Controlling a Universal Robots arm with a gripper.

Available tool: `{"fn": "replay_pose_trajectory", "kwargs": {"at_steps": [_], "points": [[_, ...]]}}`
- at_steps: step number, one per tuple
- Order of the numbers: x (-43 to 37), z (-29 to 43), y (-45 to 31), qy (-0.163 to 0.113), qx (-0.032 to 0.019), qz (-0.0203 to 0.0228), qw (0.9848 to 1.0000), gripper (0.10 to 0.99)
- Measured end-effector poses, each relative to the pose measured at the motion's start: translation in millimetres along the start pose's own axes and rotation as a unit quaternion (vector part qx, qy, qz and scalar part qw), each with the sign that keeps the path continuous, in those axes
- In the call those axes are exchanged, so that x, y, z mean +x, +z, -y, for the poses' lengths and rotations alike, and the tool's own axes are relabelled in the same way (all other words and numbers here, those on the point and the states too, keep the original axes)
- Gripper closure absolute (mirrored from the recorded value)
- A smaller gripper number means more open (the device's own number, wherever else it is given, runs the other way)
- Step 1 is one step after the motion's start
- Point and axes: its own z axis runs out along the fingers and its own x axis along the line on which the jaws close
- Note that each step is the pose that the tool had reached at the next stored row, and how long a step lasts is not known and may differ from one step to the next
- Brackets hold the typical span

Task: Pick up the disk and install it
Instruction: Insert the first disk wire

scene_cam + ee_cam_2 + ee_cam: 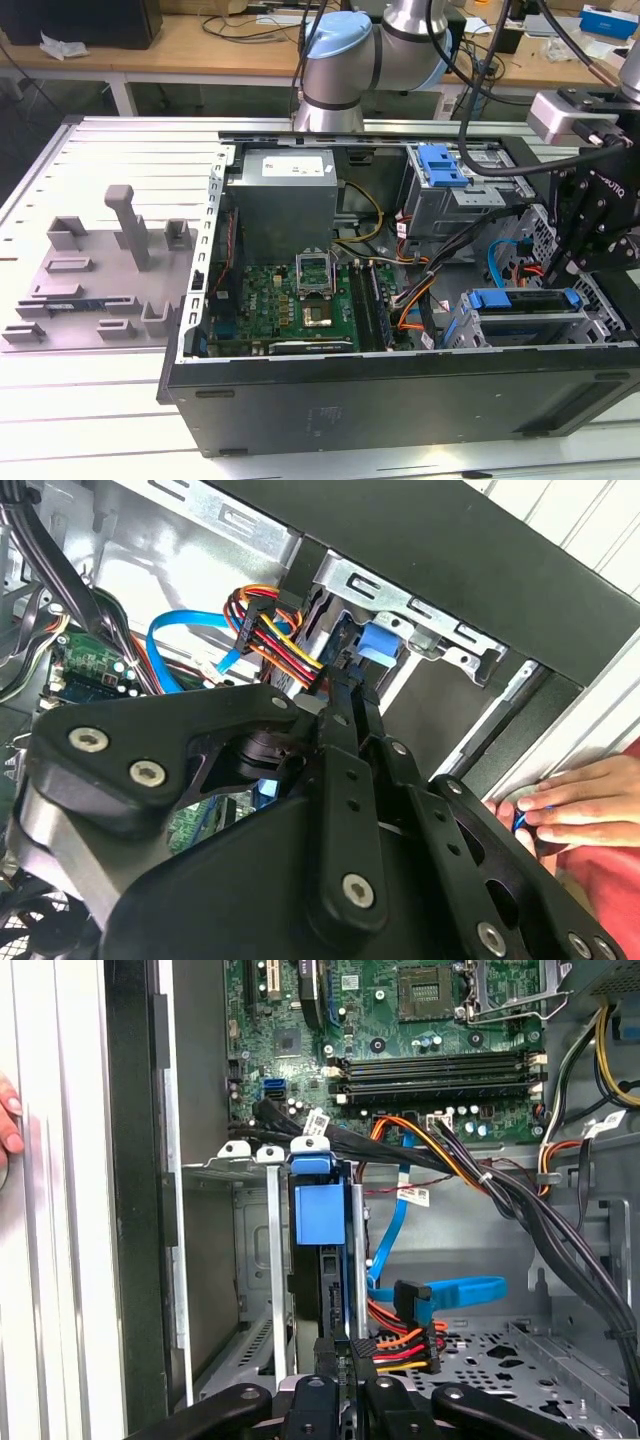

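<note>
Open computer case: lies on its side on the slatted desk.

The disk: seated on edge in a drive bay at the case's corner, with metal rails on either side. Its blue bracket caps the far end (from where I stand, that bay is at the exterior view's right).

The hand: down inside the case at the disk's near end, its tips drawn together with barely a slit between them. I cannot tell whether they touch the disk.

Cable bundle: red, yellow and orange, plugged in just beside the hand. A blue flat cable loops near it.

Motherboard: green, mid-case, next to the grey power supply.

Grey fixture: on the desk at the exterior view's left, right beside the case.

A person's fingers: resting just outside the case wall.
</note>
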Motion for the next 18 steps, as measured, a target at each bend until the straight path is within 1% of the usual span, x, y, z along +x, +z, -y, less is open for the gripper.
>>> {"fn": "replay_pose_trajectory", "kwargs": {"at_steps": [8, 13, 18], "points": [[0.0, -0.1, 0.1, 0.000, 0.0000, 0.0000, 1.0000, 0.918], [0.1, -1.7, 0.1, 0.000, 0.0000, 0.0001, 1.0000, 0.918], [0.0, -2.2, 0.1, 0.000, -0.0001, 0.0027, 1.0000, 0.918]]}}
